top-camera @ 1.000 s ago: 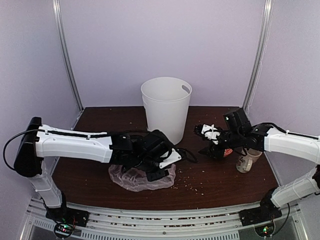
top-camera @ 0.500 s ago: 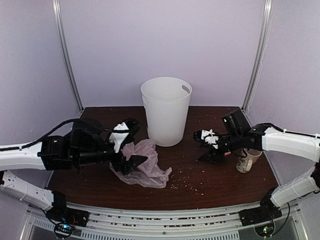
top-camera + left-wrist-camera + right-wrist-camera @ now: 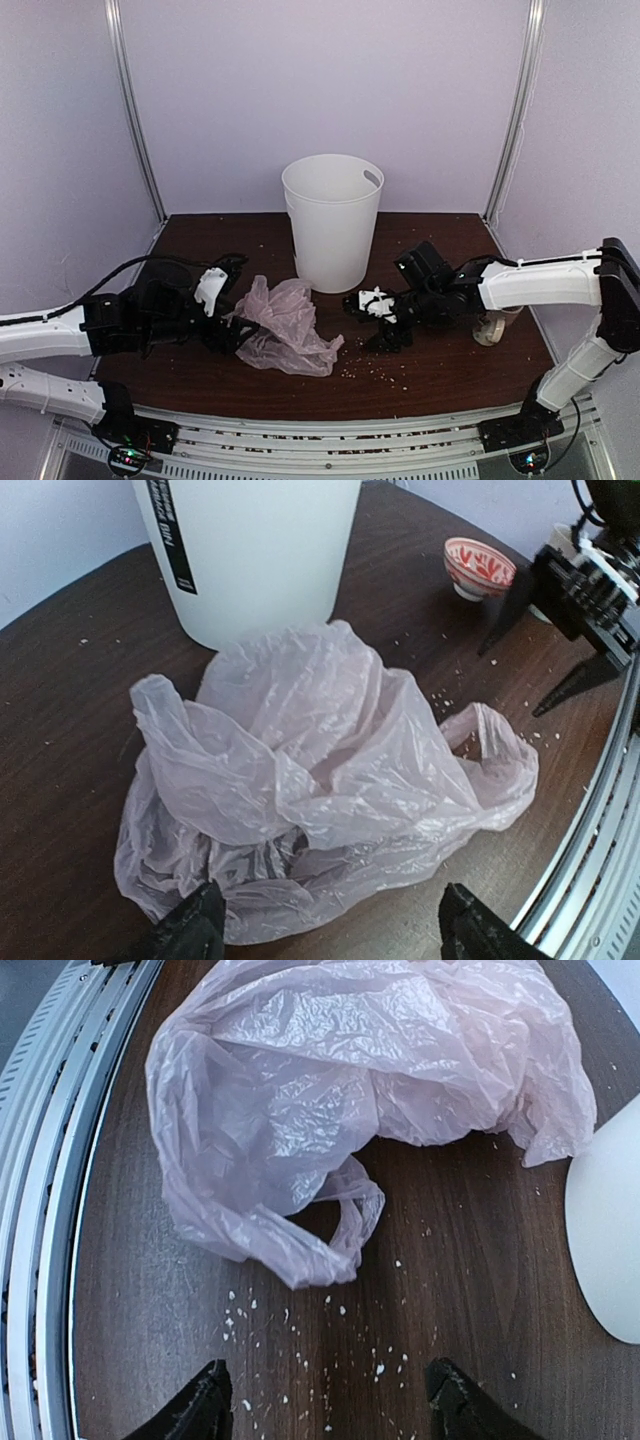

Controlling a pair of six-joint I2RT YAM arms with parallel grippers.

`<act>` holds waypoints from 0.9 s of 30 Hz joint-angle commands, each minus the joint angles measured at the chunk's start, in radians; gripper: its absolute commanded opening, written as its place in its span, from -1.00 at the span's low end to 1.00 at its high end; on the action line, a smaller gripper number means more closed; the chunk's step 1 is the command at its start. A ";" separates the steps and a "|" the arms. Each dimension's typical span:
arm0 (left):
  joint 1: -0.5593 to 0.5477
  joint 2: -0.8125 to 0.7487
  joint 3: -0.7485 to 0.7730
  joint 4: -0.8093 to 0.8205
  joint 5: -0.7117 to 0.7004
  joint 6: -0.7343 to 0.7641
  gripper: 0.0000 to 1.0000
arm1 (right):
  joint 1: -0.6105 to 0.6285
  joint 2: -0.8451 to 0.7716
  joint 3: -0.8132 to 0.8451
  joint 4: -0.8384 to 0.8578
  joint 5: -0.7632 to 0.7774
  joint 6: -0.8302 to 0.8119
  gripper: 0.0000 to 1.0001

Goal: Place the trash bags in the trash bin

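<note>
Dark tabletop (image 3: 440, 370), crumb-strewn; we note the pink trash bag (image 3: 285, 325) crumpled left of centre, just before the white trash bin (image 3: 332, 215) by the far edge. Left fingers (image 3: 195, 928) and right fingers (image 3: 203, 1407) flank it, spread wide, empty. Grasp pending, we judge; next, pinch a fold, lift over the rim.
</note>
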 commanded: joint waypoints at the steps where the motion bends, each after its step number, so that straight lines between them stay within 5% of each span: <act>1: 0.002 -0.010 -0.043 0.048 0.152 -0.025 0.40 | 0.027 0.112 0.096 0.025 -0.004 -0.022 0.33; 4: -0.002 0.012 -0.087 0.149 0.260 -0.045 0.06 | 0.050 0.195 0.159 -0.028 -0.018 -0.071 0.29; 9: -0.085 0.085 -0.145 0.320 0.242 -0.061 0.10 | 0.089 0.222 0.158 0.014 -0.030 -0.039 0.18; 18: -0.112 0.265 -0.138 0.582 0.256 -0.017 0.08 | 0.056 0.119 0.173 -0.119 -0.097 0.069 -1.00; 27: -0.112 0.563 0.059 0.813 0.238 0.043 0.09 | -0.016 -0.043 0.202 -0.361 0.034 0.167 -1.00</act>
